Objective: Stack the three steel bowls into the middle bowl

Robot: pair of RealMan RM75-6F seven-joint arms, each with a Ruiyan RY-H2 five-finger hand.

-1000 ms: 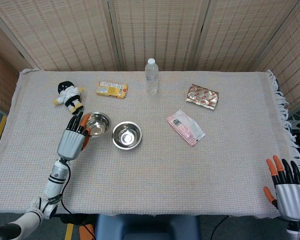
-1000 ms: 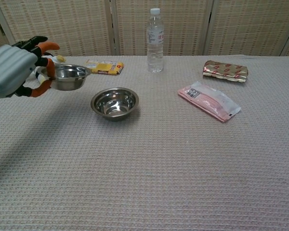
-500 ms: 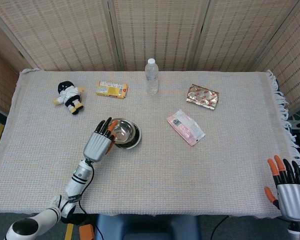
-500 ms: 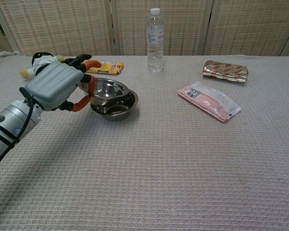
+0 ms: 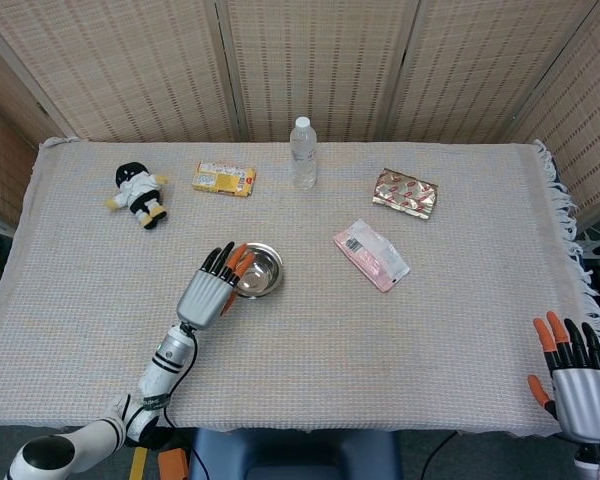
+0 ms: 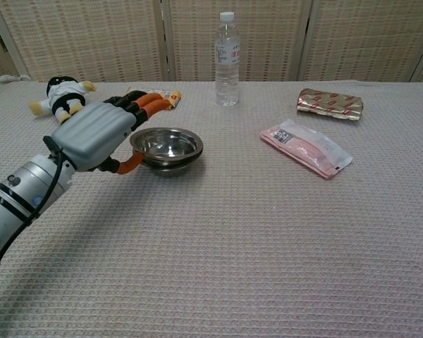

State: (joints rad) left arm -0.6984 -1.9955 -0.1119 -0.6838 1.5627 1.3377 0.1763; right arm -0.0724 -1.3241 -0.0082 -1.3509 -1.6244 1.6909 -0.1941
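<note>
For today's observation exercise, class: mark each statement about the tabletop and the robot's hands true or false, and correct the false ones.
1. The left hand is at the rim of the stacked steel bowls. True.
2. The water bottle lies on its side. False: it stands upright.
3. The right hand holds a bowl. False: it is open and holds nothing, at the table's near right corner.
4. The plush doll lies left of the yellow box in the head view. True.
5. The pink packet lies inside a bowl. False: it lies on the tablecloth, right of the bowls.
</note>
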